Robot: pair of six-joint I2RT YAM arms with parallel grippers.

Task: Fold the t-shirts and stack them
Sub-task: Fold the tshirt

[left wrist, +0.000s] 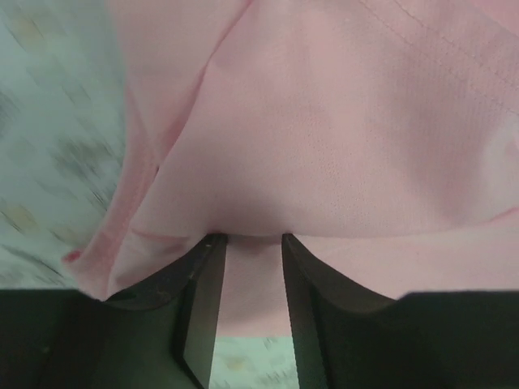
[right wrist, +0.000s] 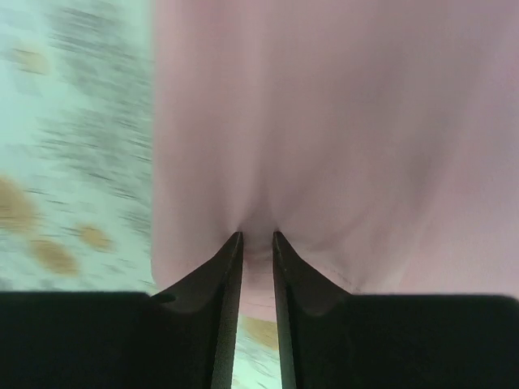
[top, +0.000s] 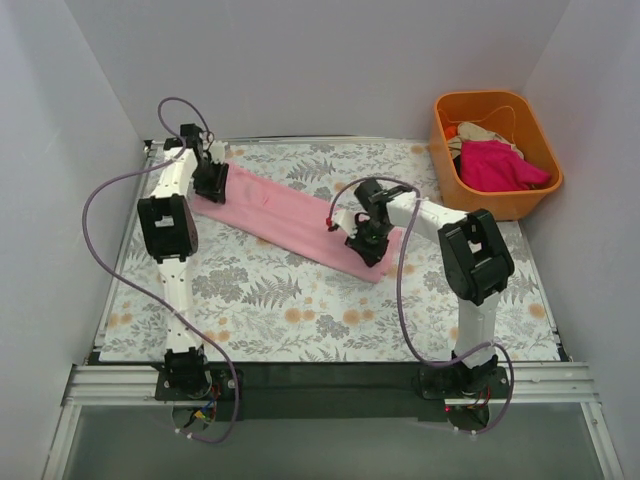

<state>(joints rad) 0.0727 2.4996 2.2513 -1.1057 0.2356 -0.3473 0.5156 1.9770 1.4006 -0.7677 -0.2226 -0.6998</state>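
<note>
Lying left of orange tub [top: 500, 203]: pinched pink t-shirt [top: 290, 215].

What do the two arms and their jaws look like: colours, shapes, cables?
Both the left arm and the right arm have white links with boxy black joint housings. A thin lilac cable loops along each. The jaws are black, flat-sided, tapering to narrow tips. No markings are readable.

The left arm stretches along the left edge of the table [top: 260, 300] toward its far left corner, left gripper [top: 210, 182] pinching the light pink t-shirt [top: 290, 212], while the right arm bends inward toward the middle, right gripper [top: 368, 245] pinching the same shirt.
</note>
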